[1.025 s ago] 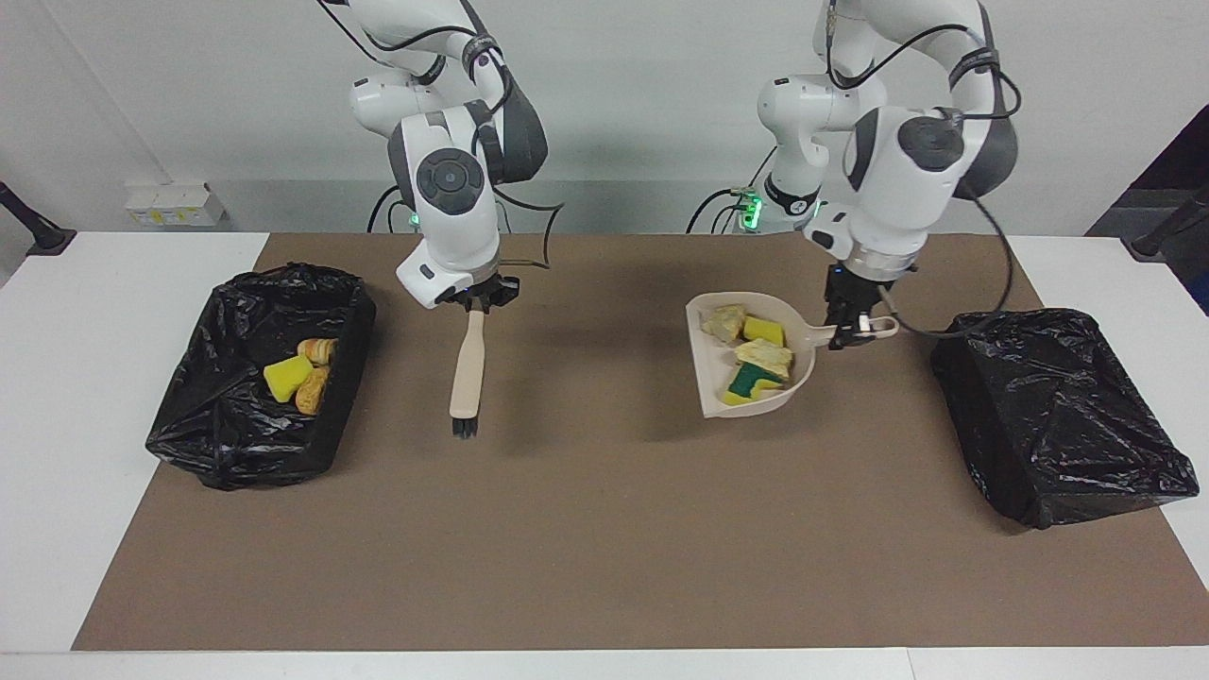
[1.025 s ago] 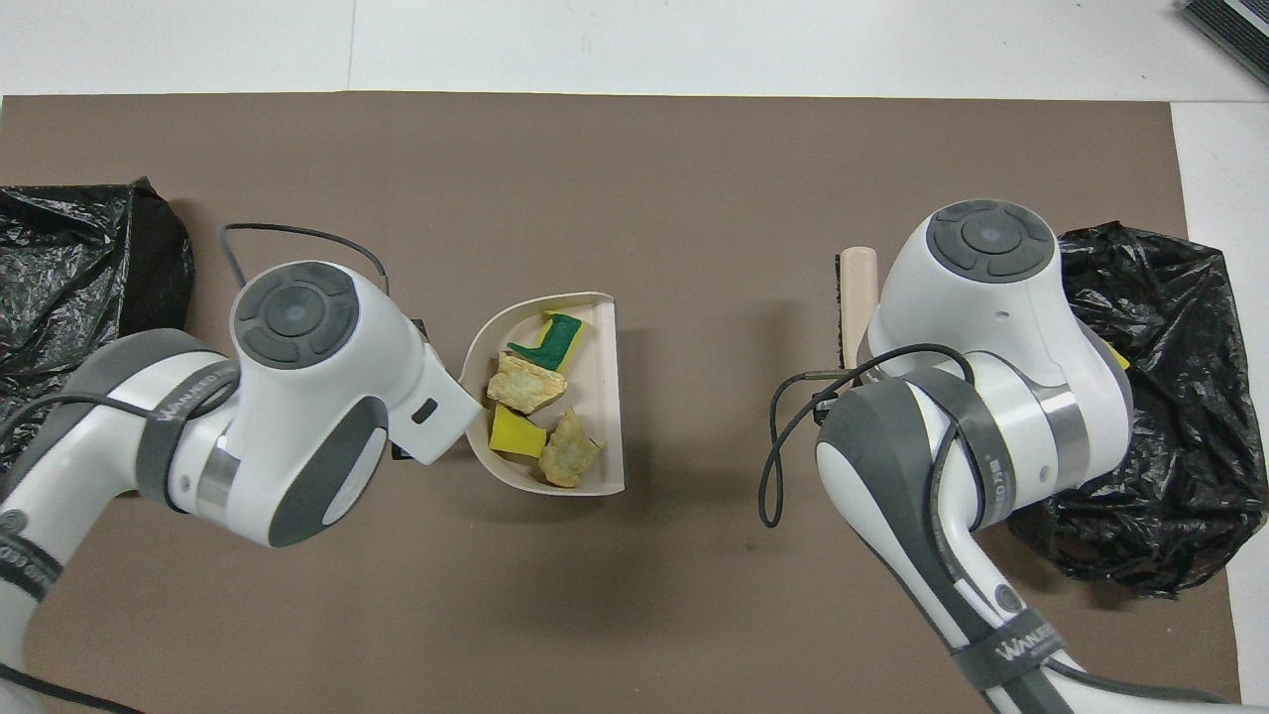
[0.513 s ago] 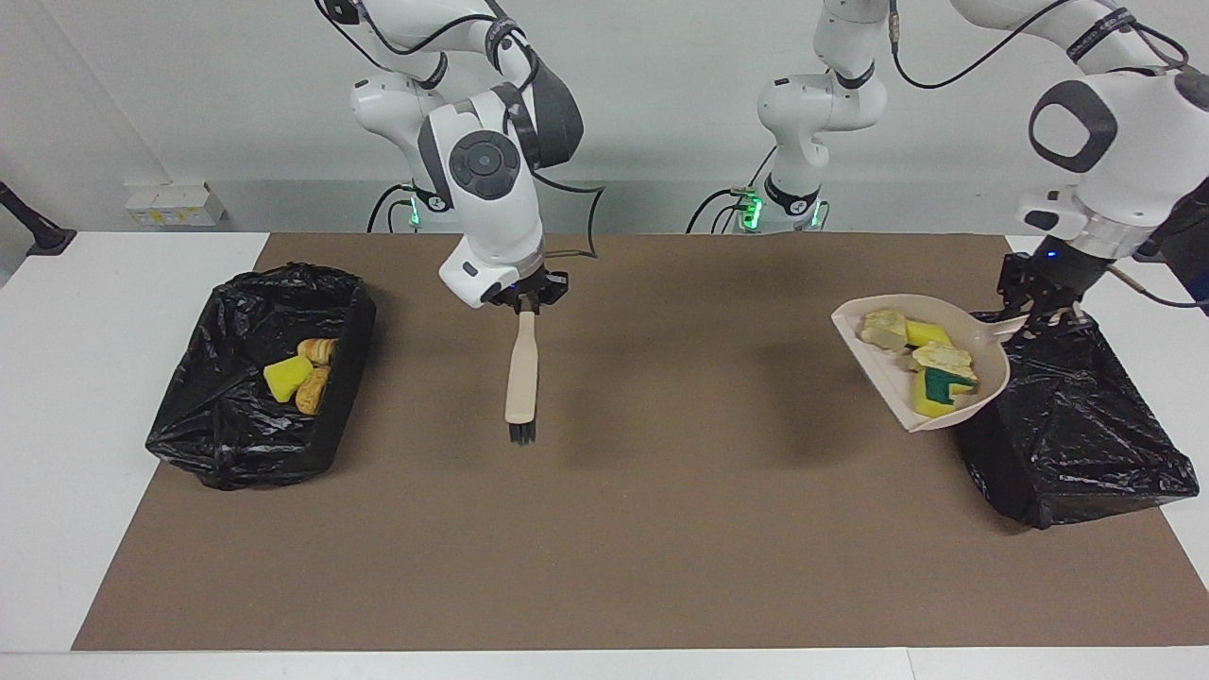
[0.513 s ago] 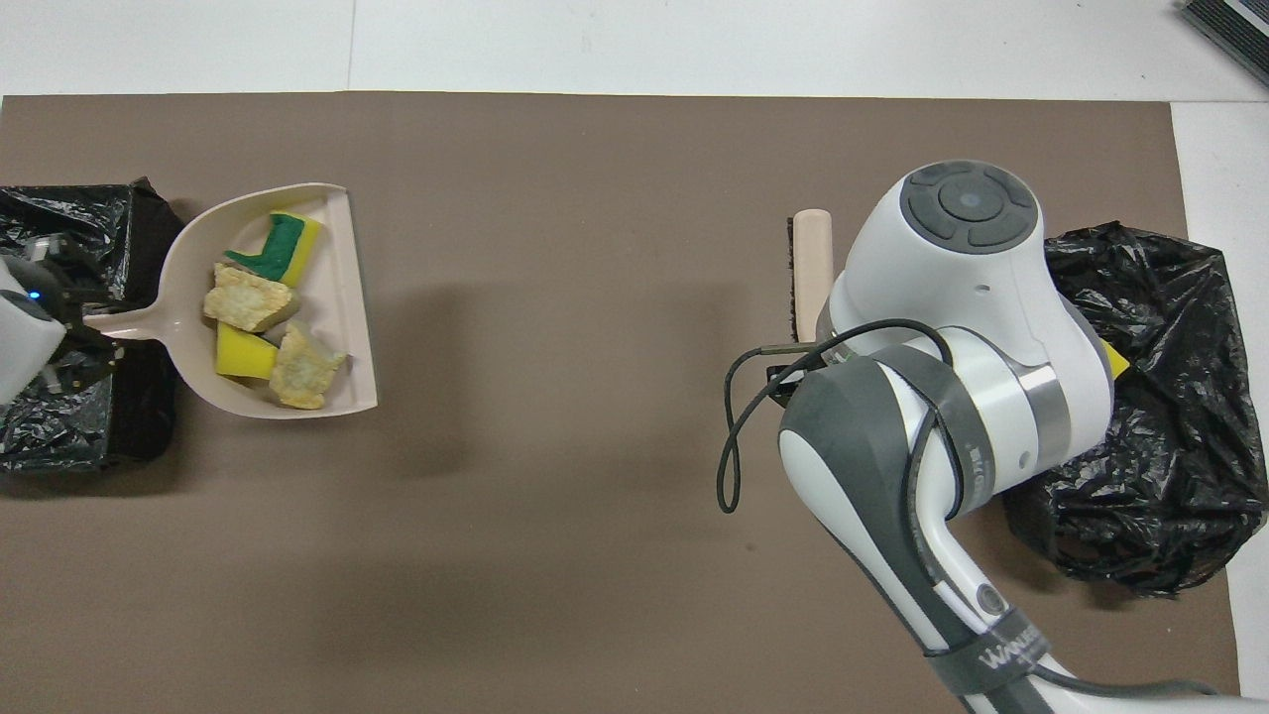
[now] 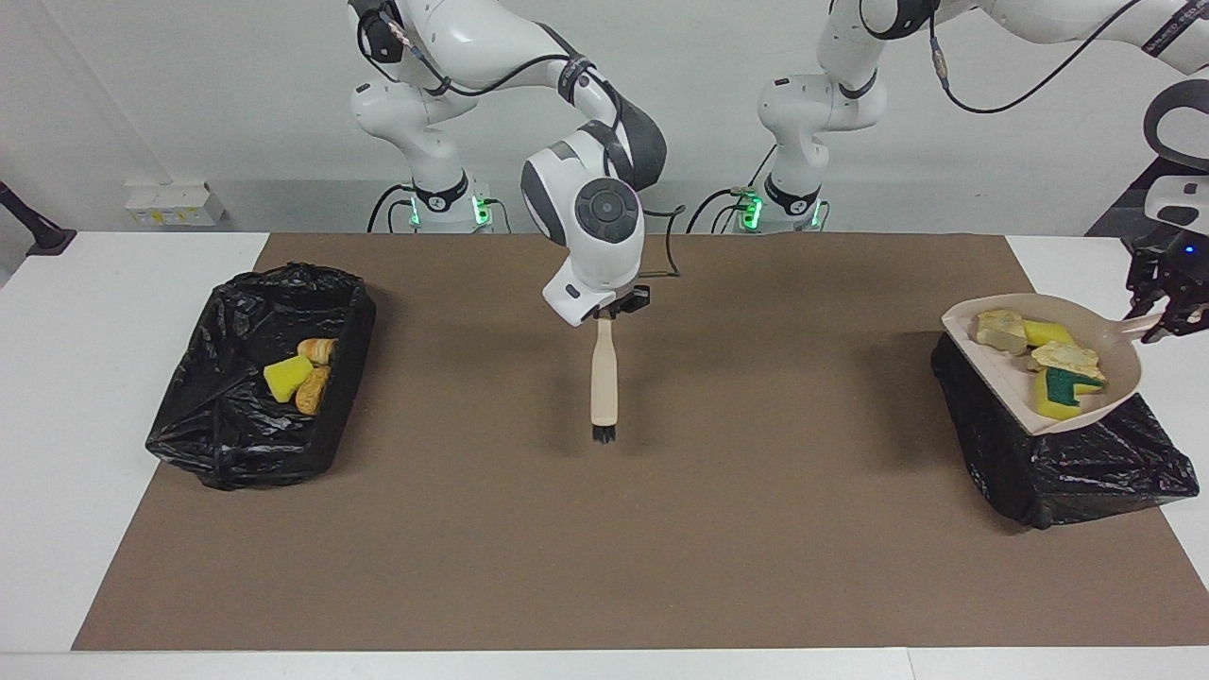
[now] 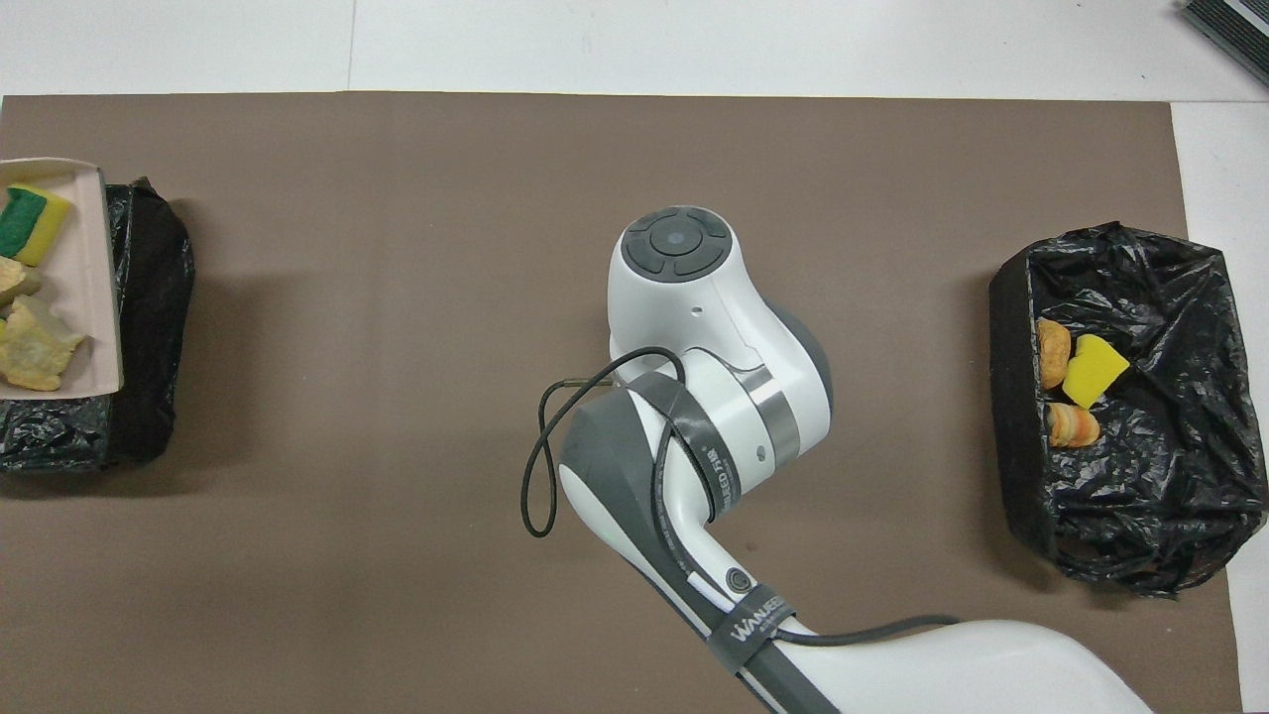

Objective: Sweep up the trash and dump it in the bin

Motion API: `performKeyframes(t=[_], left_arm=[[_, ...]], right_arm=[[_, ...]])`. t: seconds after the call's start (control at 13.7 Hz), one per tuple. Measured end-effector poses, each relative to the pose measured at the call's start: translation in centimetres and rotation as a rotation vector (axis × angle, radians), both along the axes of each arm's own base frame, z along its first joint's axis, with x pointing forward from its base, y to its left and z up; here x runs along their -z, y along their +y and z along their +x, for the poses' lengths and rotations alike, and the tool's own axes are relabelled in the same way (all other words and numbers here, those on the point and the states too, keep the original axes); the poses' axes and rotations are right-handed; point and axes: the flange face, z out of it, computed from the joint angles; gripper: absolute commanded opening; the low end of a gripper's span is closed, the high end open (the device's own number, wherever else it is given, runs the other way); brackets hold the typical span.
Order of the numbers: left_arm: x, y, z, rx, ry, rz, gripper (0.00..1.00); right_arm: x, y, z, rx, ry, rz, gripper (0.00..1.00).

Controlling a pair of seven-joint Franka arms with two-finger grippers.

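A beige plastic dustpan (image 5: 1105, 401), scoop-shaped with a flat front lip, hung level over the bin (image 5: 1067, 463) at the left arm's end of the table. It carried four scraps of trash (image 5: 1039, 359): a plain yellow sponge piece, a yellow piece with a green backing, and two pale crumbly foam lumps. The left gripper (image 5: 1160, 316) was clamped on the pan's short handle, over the table's edge beside that bin. The bin was a box wrapped in crinkled, glossy black plastic.

The second bin (image 5: 236, 425), lined with the same black film, stood open at the right arm's end; three scraps (image 5: 300, 375) lay in it, one yellow sponge wedge touching two orange-brown lumps.

The right gripper (image 5: 609, 309), fingers closed tight, gripped the end of a pale brush (image 5: 604, 378), which hung roughly level over the middle of the brown mat (image 5: 604, 548), its dark bristles pointing down.
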Motion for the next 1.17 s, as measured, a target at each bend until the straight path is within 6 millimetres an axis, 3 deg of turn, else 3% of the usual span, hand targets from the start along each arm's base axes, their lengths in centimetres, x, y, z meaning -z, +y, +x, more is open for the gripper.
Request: performKeyframes(t=[0.15,0.29,0.59,0.81,1.03,1.17], left_arm=[[-0.1,3.2,0.6,0.01,0.004,0.091,0.0],[0.2,4.9,1.4,0.021,-0.002,0.2,0.0],[1.7,5.4,3.0,0.09,0.048,0.389,0.0],[1.6,4.8,3.3,0.127,0.118,0.512,0.0],[1.4,5.1,3.1,0.129,0.155,0.566,0.0],[0.9,5.4,2.7,0.119,0.177,0.608,0.0]], right_arm=[[0.3,1.6,-2.8,-0.025,0.032,-0.024,0.0],[0.8,2.2,-6.2,-0.051,0.063,-0.05,0.0],[2.8,2.3,-13.9,-0.086,0.089,-0.065,0.0],[5.3,0.7,-18.5,-0.09,0.058,-0.05,0.0],[6.8,-1.4,-20.8,-0.069,0.04,-0.042,0.0],[7.0,-1.7,-21.6,-0.063,0.031,-0.026,0.0]])
